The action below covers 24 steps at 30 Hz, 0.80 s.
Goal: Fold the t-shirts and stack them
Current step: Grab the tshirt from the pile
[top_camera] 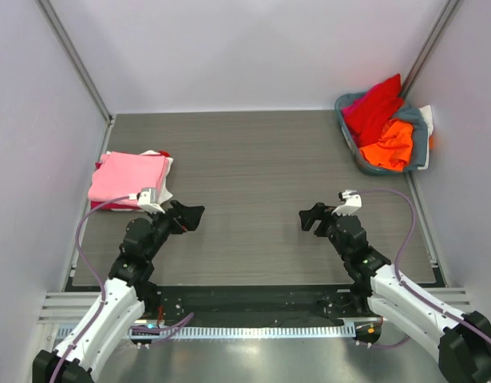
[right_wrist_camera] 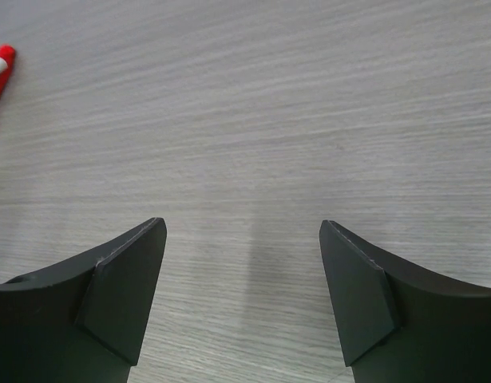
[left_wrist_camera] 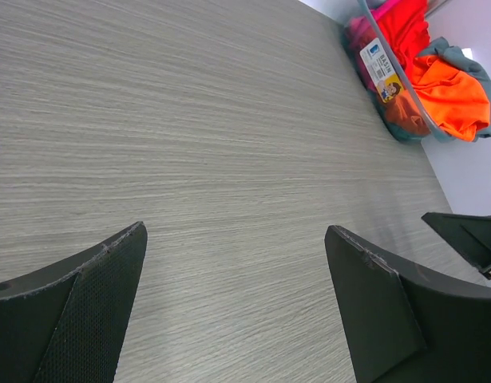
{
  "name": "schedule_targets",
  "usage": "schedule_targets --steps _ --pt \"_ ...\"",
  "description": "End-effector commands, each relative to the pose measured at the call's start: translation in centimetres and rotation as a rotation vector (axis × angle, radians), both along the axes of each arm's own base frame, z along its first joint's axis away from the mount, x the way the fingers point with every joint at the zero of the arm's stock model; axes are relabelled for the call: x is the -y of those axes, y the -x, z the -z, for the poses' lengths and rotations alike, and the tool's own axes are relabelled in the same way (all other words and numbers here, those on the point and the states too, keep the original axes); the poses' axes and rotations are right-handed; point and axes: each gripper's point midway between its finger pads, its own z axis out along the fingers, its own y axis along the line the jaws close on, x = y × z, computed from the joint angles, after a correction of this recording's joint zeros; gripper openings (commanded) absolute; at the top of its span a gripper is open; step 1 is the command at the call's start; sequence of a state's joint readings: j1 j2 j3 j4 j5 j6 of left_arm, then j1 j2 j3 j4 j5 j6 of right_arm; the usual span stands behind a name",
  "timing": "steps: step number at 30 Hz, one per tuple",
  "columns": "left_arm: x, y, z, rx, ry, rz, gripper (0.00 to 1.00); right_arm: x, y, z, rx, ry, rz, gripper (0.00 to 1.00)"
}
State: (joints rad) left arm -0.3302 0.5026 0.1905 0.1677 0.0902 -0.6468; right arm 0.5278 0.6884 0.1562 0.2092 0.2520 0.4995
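Item: folded pink t-shirts [top_camera: 129, 177] stacked at table [top_camera: 253, 159] left edge; red t-shirt [top_camera: 375, 108] and orange t-shirt [top_camera: 389, 145] heaped in basket [top_camera: 350, 144] far right (presumably awaiting folding); left gripper [top_camera: 191, 217] and right gripper [top_camera: 310, 217] spread wide, empty, over the bare middle.

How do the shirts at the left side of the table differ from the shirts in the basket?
The left shirts lie folded flat in a neat stack; the basket shirts are crumpled in a heap. The left shirts rest directly on the table; the basket shirts sit inside the grey-blue basket. The left shirts show pink on top; the basket shirts show red and orange. Both are plain cloth.
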Motion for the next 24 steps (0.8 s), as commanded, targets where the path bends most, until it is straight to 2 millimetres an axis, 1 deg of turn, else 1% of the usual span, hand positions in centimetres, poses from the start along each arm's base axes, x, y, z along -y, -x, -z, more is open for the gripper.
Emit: schedule_targets --steps 1,4,5,6,8,9,10,11,12,13,14,15,17,18,19,20,21,22,23,24 --pt "-0.1 -0.2 -0.9 0.057 -0.003 -0.004 0.93 0.4 -0.9 -2.9 0.095 -0.044 0.043 0.84" --pt "0.0 -0.2 -1.3 0.072 0.0 0.004 0.93 0.4 -1.0 -2.9 0.097 -0.048 0.049 0.84" --pt "0.1 -0.1 -1.3 0.069 -0.001 0.01 0.93 0.5 -1.0 -3.0 0.096 -0.049 0.055 0.84" --pt "0.2 -0.1 -1.3 0.069 0.0 0.016 0.93 0.5 -1.2 -3.4 0.103 -0.053 0.063 0.84" --pt "0.5 0.2 -1.2 0.066 0.002 0.039 0.93 0.9 -1.2 -3.4 0.104 -0.051 0.083 0.84" --pt "0.5 0.2 -1.0 0.059 0.004 0.036 0.93 1.1 -1.3 -3.3 0.101 -0.058 0.101 0.86" --pt "0.6 0.2 -0.9 0.056 0.008 0.04 0.93 2.0 -1.4 -2.9 0.087 -0.043 0.151 0.88" --pt "0.7 0.2 -1.0 0.058 0.014 0.041 0.93 2.3 -1.5 -2.8 0.079 -0.034 0.173 0.88" --pt "0.6 0.1 -0.9 0.057 0.013 0.038 0.93 2.5 -1.9 -3.8 0.078 -0.037 0.199 0.89" --pt "0.7 0.1 -0.7 0.05 0.01 0.042 0.93 3.0 -1.9 -3.4 0.041 0.002 0.223 0.89" --pt "0.8 0.0 -0.8 0.049 0.011 0.044 0.93 3.4 -2.2 -3.8 0.029 0.02 0.246 0.89" --pt "0.8 0.0 -0.7 0.044 0.01 0.044 0.93 3.4 -3.1 -6.6 0.055 -0.003 0.278 0.89" --pt "0.9 -0.1 -0.4 0.03 0.008 0.05 0.93 4.9 -3.9 -6.4 -0.015 0.072 0.358 0.9" --pt "0.9 -0.1 -0.3 0.025 0.009 0.049 0.93 4.8 -5.1 -9.2 0.01 0.056 0.377 0.9" --pt "1.0 -0.1 -0.1 0.015 0.01 0.052 0.93 5.3 -5.8 -8.3 -0.052 0.104 0.392 0.89" --pt "1.1 -0.1 -0.1 0.015 0.01 0.055 0.93 6.5 -6.7 -8.6 -0.079 0.113 0.437 0.89" --pt "1.2 -0.1 0.0 0.013 0.01 0.061 0.93 7.2 -8.2 -11.6 -0.057 0.081 0.476 0.88" --pt "1.1 -0.1 0.1 0.01 0.009 0.06 0.93 7.9 -9.0 -12.0 -0.082 0.067 0.509 0.81" --pt "1.2 -0.1 0.5 0.0 0.013 0.062 0.93 7.8 -10.0 -10.1 -0.175 0.08 0.491 0.79" --pt "1.2 -0.2 0.6 -0.002 0.014 0.058 0.93 9.9 -11.8 -12.5 -0.149 0.035 0.548 0.77"
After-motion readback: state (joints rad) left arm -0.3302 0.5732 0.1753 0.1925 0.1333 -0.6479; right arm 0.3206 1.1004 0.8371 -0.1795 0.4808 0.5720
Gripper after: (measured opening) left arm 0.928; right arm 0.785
